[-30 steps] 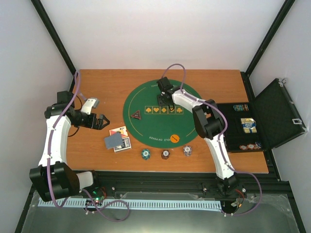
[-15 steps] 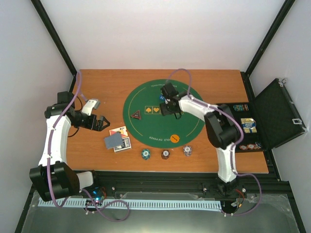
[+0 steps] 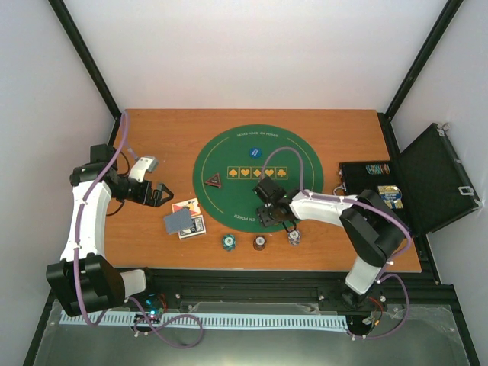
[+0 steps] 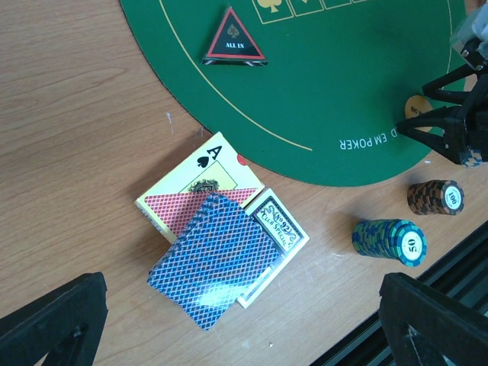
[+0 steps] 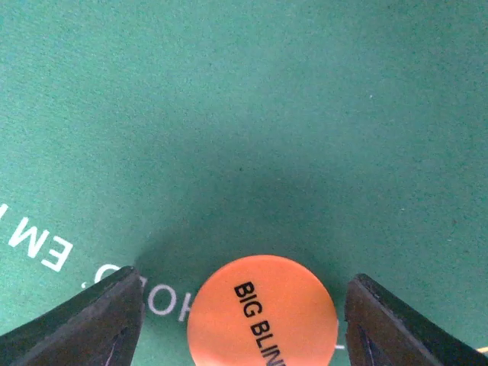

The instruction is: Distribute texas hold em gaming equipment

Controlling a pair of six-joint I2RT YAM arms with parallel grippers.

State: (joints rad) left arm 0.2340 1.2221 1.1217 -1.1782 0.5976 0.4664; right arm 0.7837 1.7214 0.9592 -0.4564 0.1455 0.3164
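The left tool [image 3: 160, 194] hangs over the bare wood at the left of the bench [image 3: 152, 137], its jaws spread wide and holding nothing. Just right of it lies a loose pile of playing cards [image 4: 217, 255], a grey-blue back uppermost, with an ace of spades showing beneath. Beyond them, on the left part of the green mat [image 3: 229, 164], stands the black-red triangular marker [image 4: 234, 38], marked ALL IN. Along the near edge of the bench, off the mat, sit three chip stacks: teal [image 4: 389, 242], brown [image 4: 435, 197] and grey-white [image 3: 294, 237]. A blue disc [image 3: 254, 152] rests near the mat's far side. The right tool [image 3: 267, 216] is low over the mat's near rim, jaws apart on either side of the orange disc [image 5: 263, 313] reading BIG BLIND, clear of both fingers. At far right the black case [image 3: 438, 179] stands open.
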